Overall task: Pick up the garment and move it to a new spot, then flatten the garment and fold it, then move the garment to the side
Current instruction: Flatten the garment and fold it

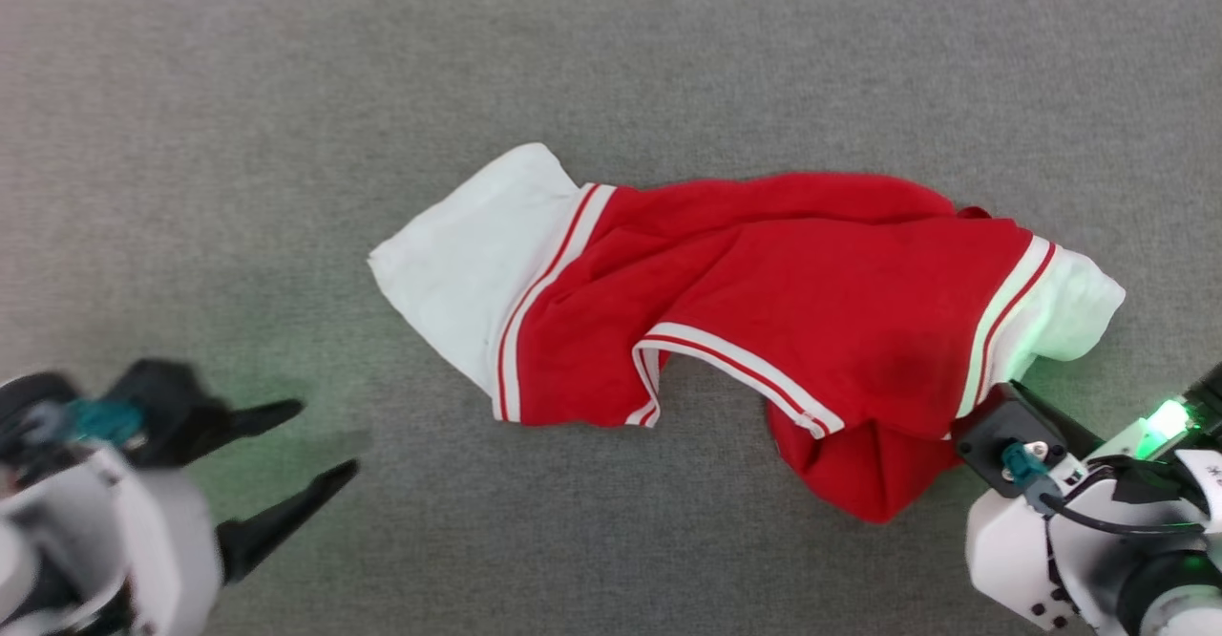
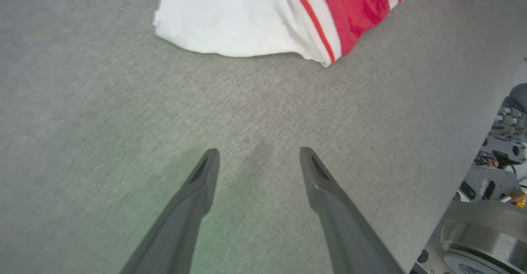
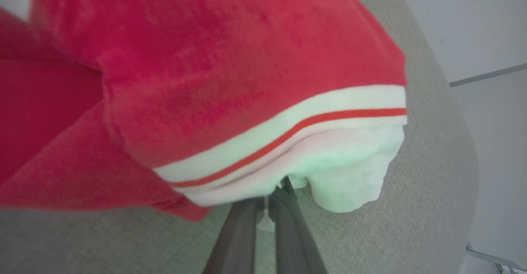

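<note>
Garment [image 1: 764,311] crumpled, right gripper [image 3: 276,191] clamped on sleeve hem, tips buried under fabric, left gripper [image 2: 259,154] agape.

Left hand [image 1: 326,437] low, fingers spread wide, right hand [image 3: 275,196] fingers pressed together

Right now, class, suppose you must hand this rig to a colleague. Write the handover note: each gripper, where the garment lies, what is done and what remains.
The garment lies crumpled on the grey surface, red body bunched between its two white sleeves.
The left gripper: jaws open, empty, over the surface and short of the nearer sleeve.
The right gripper: jaws shut on the garment at the striped trim by the other sleeve.
Done: one grip taken.
Left: lift and move it, flatten, fold, set aside.
</note>
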You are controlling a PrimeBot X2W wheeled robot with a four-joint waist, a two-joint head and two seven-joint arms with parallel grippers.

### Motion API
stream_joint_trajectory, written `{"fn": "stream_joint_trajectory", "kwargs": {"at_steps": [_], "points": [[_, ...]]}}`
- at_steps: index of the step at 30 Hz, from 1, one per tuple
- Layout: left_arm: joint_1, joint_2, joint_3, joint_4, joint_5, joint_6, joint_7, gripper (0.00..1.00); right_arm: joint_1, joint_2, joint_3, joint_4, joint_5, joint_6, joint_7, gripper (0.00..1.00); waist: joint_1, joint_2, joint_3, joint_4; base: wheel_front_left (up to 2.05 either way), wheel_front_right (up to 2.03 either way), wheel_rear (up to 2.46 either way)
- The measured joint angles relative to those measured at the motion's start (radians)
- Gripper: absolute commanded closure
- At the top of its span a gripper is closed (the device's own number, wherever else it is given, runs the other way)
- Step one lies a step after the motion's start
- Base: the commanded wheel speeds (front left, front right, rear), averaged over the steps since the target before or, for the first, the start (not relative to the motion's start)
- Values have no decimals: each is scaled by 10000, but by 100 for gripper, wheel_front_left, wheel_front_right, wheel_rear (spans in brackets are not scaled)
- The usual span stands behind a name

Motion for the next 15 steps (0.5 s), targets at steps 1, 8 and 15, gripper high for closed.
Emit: {"fn": "stream_joint_trajectory", "kwargs": {"at_steps": [1,8,15], "points": [[-425,-178,-372,86,6,-2,61,0,-24,56,33,-19,-25,0,2,100,0,0,60,-32,0,0,0],[-3205,-1298,-2577,1233,-111,0,-336,0,-111,408,130,-123,-328,0,13,100,0,0,439,-248,0,0,0],[-4211,-1814,-3085,1607,-533,0,-159,0,-173,625,203,-167,-516,0,-65,100,0,0,687,-462,0,0,0]]}}
